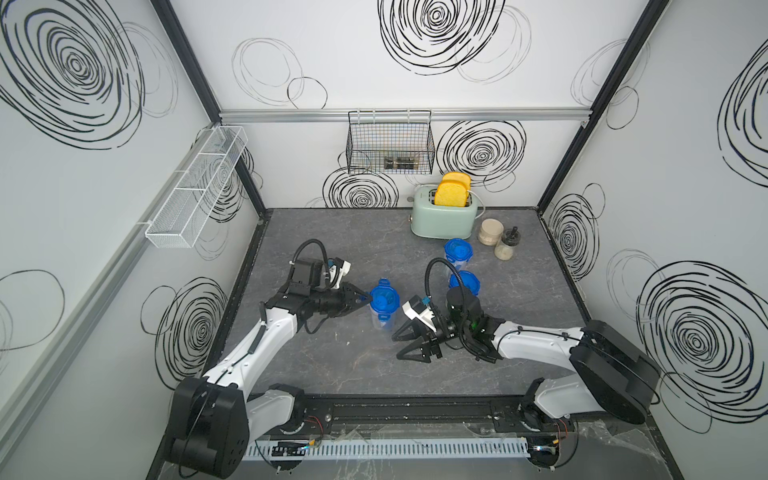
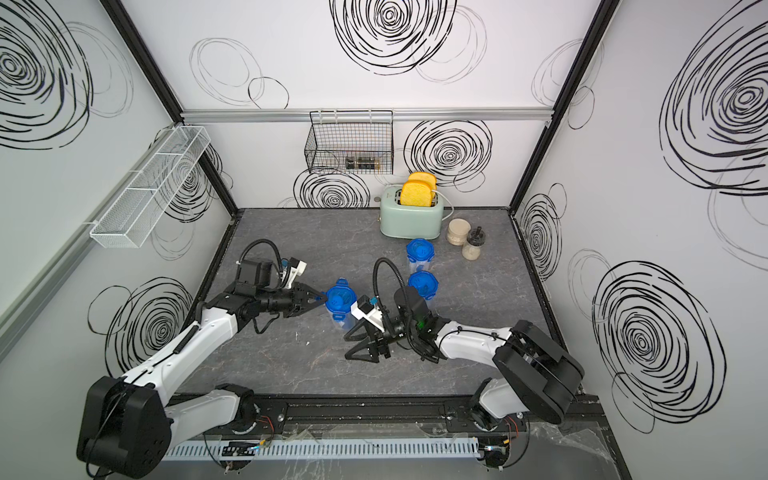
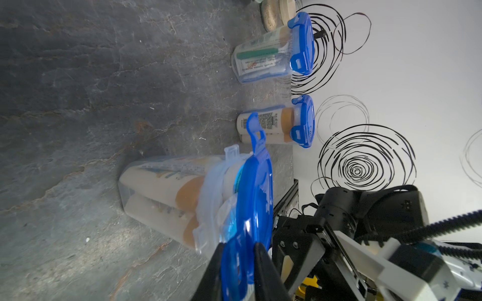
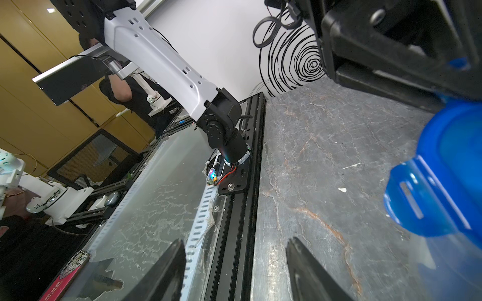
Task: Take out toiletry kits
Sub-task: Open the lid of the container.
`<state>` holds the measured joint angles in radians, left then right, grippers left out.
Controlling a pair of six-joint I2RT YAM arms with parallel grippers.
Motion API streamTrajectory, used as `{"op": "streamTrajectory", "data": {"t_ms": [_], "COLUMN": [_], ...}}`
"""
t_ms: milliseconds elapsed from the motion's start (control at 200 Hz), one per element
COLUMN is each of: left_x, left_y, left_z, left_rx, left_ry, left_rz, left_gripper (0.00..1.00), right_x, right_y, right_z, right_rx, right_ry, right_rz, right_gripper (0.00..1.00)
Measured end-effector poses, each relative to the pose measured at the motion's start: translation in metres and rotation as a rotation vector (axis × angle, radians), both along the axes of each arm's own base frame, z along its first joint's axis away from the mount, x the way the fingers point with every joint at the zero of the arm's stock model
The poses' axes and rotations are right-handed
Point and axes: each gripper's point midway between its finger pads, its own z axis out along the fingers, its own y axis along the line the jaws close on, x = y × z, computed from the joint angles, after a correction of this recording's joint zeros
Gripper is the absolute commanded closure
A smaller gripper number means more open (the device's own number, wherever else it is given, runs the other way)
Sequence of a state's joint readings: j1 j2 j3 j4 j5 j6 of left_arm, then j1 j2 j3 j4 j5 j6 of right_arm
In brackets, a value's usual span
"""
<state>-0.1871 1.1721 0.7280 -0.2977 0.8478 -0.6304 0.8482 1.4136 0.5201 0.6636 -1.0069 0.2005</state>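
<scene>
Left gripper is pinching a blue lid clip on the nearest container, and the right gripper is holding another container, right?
Not quite. The right gripper holds nothing: the right wrist view shows its jaws open with nothing between them. The left gripper does pinch the blue lid clip of the nearest container.

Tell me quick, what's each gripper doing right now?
Left gripper: closed on the blue lid clip of the nearest clear container.
Right gripper: open, holding nothing.
</scene>
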Motion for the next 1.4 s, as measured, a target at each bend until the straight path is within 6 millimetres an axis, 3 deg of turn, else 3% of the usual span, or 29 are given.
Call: {"op": "streamTrajectory", "data": {"t_ms": [265, 585, 971, 1251, 1401], "left_x": [0.002, -0.011, -0.009, -0.005, -0.013], "left_y": [-0.005, -0.032, -0.030, -0.034, -0.040], "left_z": [0.010, 0.031, 0.036, 0.060, 0.061], "left_rx": [0.002, 0.032, 0.075, 0.071, 0.083], "left_ry": [-0.024, -0.062, -0.060, -0.110, -0.107], "left_rz": [-0.016, -0.109, -0.103, -0.119, -0.149], "left_gripper": [0.90, 0.90, 0.91, 0.91, 0.91], "right_x": [0.000, 0.000, 0.001, 0.000, -0.001], "right_y": [0.000, -0.002, -0.002, -0.004, -0.005], "right_z": [-0.001, -0.001, -0.002, -0.001, 0.000], "right_rx": [-0.003, -0.004, -0.006, -0.004, 0.000], "right_ry": [0.002, -0.006, -0.010, -0.015, -0.019], "right_rz": [-0.001, -0.009, -0.020, -0.024, -0.024], "right_gripper": [0.36, 0.36, 0.36, 0.36, 0.36]}}
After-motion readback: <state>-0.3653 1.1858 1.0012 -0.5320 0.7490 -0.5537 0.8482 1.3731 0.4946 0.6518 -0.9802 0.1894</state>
